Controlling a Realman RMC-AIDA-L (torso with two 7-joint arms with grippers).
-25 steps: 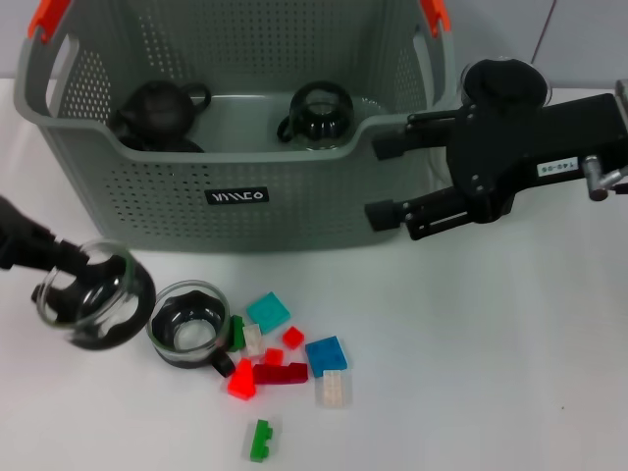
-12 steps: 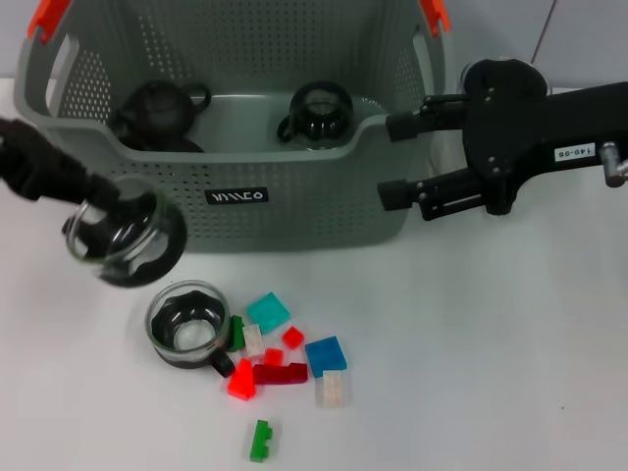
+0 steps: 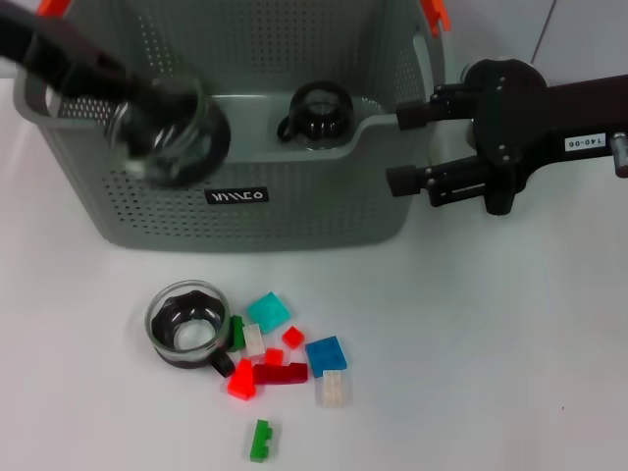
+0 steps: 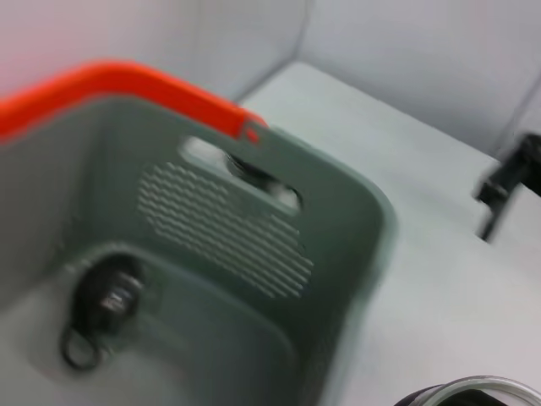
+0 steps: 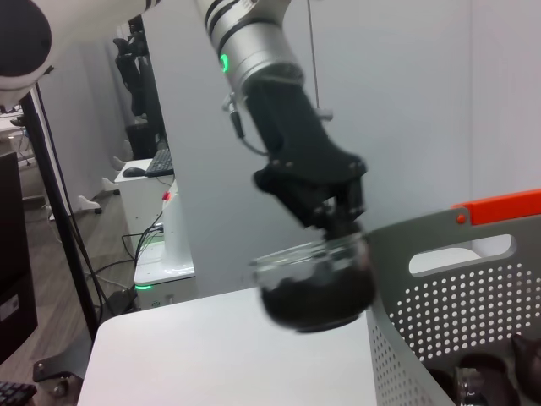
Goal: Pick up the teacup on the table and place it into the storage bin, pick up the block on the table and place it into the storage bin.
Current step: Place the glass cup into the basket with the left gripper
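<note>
While the left gripper [image 3: 132,98] pinches a glass teacup [image 3: 172,132] by its rim above the storage bin's [image 3: 294,211] front-left wall, the right gripper [image 3: 407,147] hovers spread beside the bin.

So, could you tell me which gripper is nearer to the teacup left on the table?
Left, narrowly. The left gripper holds a glass cup over the storage bin, behind the teacup on the table. The right gripper sits beside the bin's right end.
</note>
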